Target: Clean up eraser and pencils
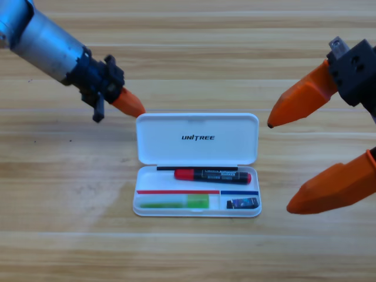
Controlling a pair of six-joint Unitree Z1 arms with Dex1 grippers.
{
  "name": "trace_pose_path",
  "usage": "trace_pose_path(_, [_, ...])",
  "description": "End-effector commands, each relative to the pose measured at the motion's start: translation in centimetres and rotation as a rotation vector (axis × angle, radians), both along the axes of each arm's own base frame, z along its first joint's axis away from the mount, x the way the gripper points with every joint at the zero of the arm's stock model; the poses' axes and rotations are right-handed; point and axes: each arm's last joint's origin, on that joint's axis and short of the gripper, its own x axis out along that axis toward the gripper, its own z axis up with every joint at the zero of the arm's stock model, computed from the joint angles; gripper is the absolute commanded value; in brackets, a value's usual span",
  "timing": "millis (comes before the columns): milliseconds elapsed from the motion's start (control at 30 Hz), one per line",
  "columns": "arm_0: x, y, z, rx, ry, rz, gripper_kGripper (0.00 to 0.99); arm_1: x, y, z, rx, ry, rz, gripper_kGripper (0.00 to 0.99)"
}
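Three items sitting in case [197, 211] w/ lid up; right gripper [279, 167] gaping wide, left gripper [132, 106] unclear, risking knocking lid.

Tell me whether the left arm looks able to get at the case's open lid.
Probably yes. The left gripper sits just off the upper left corner of the lid, which stands open, with nothing between them.

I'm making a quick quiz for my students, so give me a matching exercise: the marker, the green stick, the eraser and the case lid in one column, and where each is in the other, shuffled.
Things:
1. black marker
2. green stick
3. eraser
4. case lid

Places:
A. lower right compartment
B. standing open, behind the tray
C. lower left compartment
D. long upper compartment

Pairs: 1-D, 2-C, 3-A, 4-B
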Motion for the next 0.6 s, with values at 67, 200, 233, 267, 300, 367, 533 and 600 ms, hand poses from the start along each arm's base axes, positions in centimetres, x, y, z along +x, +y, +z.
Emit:
trace_pose_path(67, [1.0,0.1,-4.3,-0.032,0.175,-0.015,0.0,0.5,0.6,-1.3,-0.003,0.047,0.016,0.99])
trace_pose_path(200, [1.2,0.0,-4.3,-0.035,0.201,-0.017,0.0,0.7,1.1,-1.6,-0.005,0.062,0.025,0.99])
trace_pose_path(233, [1.2,-0.1,-4.2,-0.036,0.206,-0.019,0.0,0.7,1.1,-1.7,-0.005,0.066,0.026,0.99])
trace_pose_path(267, [1.3,-0.1,-4.2,-0.035,0.211,-0.02,0.0,0.7,1.1,-1.6,0.0,0.068,0.029,0.99])
trace_pose_path(300, [1.2,-0.1,-4.1,-0.039,0.219,-0.023,0.0,0.6,1.0,-1.5,0.002,0.069,0.029,0.99])
trace_pose_path(367, [1.1,-0.1,-3.6,-0.048,0.226,-0.029,0.0,0.6,1.0,-1.5,0.002,0.069,0.029,0.99])
trace_pose_path(533, [0.2,-0.5,-2.6,-0.062,0.236,-0.053,0.0,0.5,0.9,-1.3,0.008,0.069,0.025,0.99])
trace_pose_path(600, [-0.1,-0.5,-2.4,-0.063,0.236,-0.056,0.0,0.5,0.8,-1.3,0.008,0.069,0.025,0.99])
